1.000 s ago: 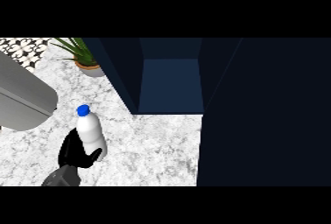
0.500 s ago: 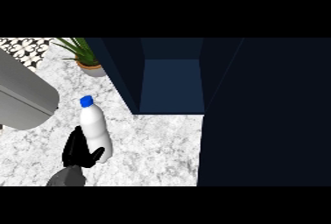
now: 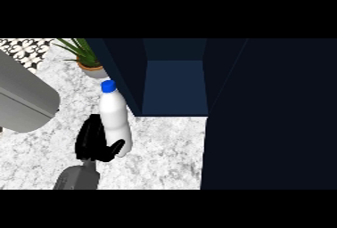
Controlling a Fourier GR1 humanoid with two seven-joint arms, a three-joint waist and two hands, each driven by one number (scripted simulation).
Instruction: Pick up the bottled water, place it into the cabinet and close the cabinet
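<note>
just right of the left hand (image 3: 95, 143), and touching it, stands the bottled water (image 3: 114, 118), a white bottle with a blue cap. no brand, label or writing can be read on it; its side shows plain white. its long axis runs nearly straight up the head view, from its base near the thumb to the cap at the far end, and it leans slightly left toward the cap. the cap points away from the hand toward the potted plant (image 3: 85, 55), which stands just beyond it.

the hand is black, on a grey forearm that enters from the lower edge. its fingers curl round the bottle's lower half from the left, and the thumb hooks across the bottle's base on the near side, so the hand grips the bottle. the upper half and the cap stand free above the fingers.

right of the hand and bottle is the dark blue cabinet (image 3: 174, 87), open, its inner floor showing as a lighter blue panel. the bottle is outside it, close beside its left wall. further right, the cabinet door (image 3: 270, 116) fills the view as one dark slab.

left of the hand lies a large grey rounded object (image 3: 23, 104), apart from the fingers. below the hand spreads the white marbled counter (image 3: 164, 151).
</note>
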